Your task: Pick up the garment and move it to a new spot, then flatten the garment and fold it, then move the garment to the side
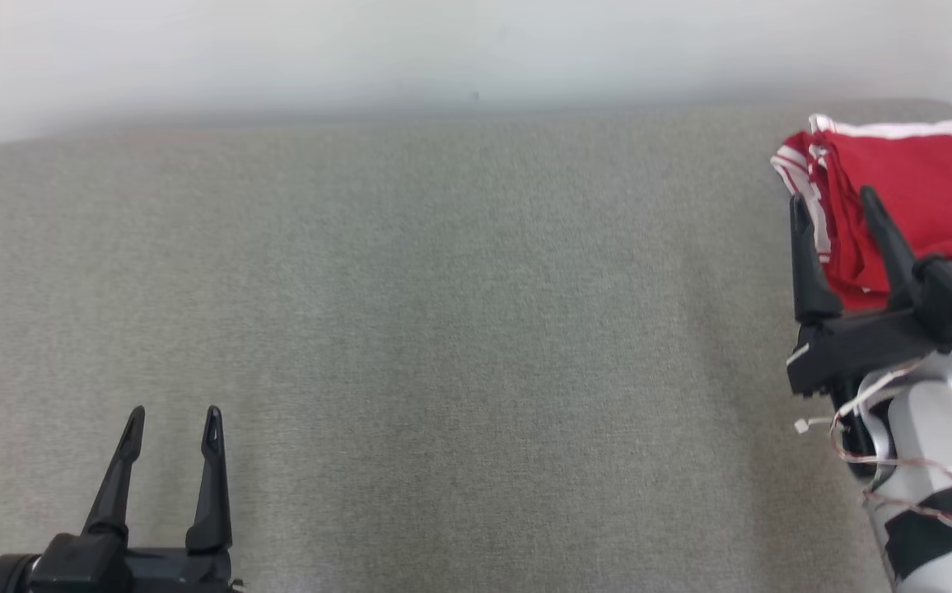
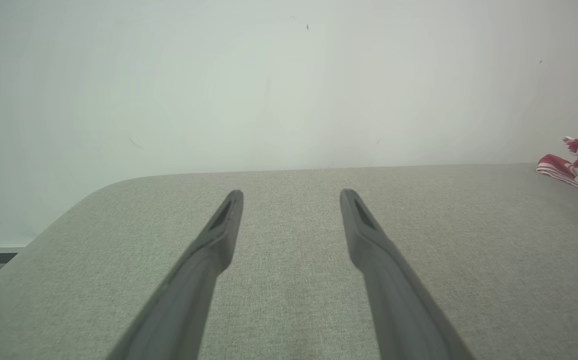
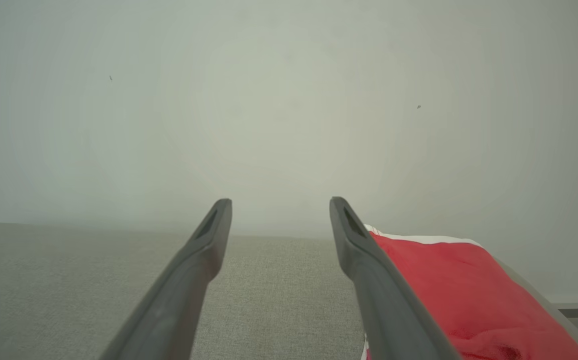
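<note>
While the folded red garment (image 1: 912, 177), white-striped at the hems, lies at the grey woven desk's (image 1: 443, 288) far right corner, the head view has the right gripper (image 1: 832, 199) at its near edge, fingers (image 1: 805, 263) spread, empty; the left gripper (image 1: 175, 412) hangs well apart, spread too. Left wrist view: soft, loose layers. Right wrist view: one finger crosses the garment (image 3: 449, 280); a snag there could drag the fold apart.

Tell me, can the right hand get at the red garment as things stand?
Probably yes. The open right hand is right beside the red garment on the grey surface, with nothing between them.
</note>
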Motion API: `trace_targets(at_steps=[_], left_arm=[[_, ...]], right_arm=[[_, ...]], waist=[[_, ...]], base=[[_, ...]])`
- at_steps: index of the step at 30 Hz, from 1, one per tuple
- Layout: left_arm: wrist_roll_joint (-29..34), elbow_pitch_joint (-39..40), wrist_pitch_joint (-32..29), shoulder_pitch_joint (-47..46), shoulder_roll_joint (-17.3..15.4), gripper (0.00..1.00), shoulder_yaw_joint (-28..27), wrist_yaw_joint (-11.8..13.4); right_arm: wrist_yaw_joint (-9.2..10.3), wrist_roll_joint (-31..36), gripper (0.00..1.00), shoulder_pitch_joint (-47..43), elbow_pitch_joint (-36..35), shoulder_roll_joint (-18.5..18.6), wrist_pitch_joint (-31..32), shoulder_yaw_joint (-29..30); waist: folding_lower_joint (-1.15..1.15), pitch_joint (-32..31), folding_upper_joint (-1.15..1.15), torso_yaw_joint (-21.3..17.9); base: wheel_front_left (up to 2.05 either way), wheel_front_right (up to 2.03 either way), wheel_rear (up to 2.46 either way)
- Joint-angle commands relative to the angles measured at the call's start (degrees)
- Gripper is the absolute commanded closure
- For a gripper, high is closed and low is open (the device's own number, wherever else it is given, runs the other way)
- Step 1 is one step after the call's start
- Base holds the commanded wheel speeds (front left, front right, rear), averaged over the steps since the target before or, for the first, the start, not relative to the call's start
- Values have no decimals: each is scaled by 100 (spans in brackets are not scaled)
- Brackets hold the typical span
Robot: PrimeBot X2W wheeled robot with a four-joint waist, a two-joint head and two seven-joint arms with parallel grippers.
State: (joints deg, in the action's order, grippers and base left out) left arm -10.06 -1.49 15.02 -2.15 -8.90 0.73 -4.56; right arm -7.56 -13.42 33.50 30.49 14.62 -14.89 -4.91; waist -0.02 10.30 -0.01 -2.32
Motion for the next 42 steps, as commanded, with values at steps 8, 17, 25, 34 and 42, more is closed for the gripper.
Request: trace_targets(at_steps=[8,17,25,34,42], left_arm=[[67,-115,18,173,120,0,-135,-72],[100,-229,18,245,231,0,-230,-125],[127,-326,19,365,309,0,-253,-168],[95,-480,18,495,346,0,-301,-193],[64,-610,18,561,290,0,-294,-246]], right_arm=[[15,103,0,-1098,-805,-365,186,166],[15,109,0,-2158,-1506,-596,270,118],[15,154,0,-2891,-2082,-778,407,259],[15,122,0,-3348,-2256,-880,457,301],[15,38,0,-3461,-2204,-833,403,251]], waist=[[2,-408,1,252],[2,-588,1,292],[2,-808,1,298],[2,-1034,1,291],[2,-1115,1,296]], base=[[0,0,0],[0,0,0],[0,0,0],[0,0,0],[0,0,0]])
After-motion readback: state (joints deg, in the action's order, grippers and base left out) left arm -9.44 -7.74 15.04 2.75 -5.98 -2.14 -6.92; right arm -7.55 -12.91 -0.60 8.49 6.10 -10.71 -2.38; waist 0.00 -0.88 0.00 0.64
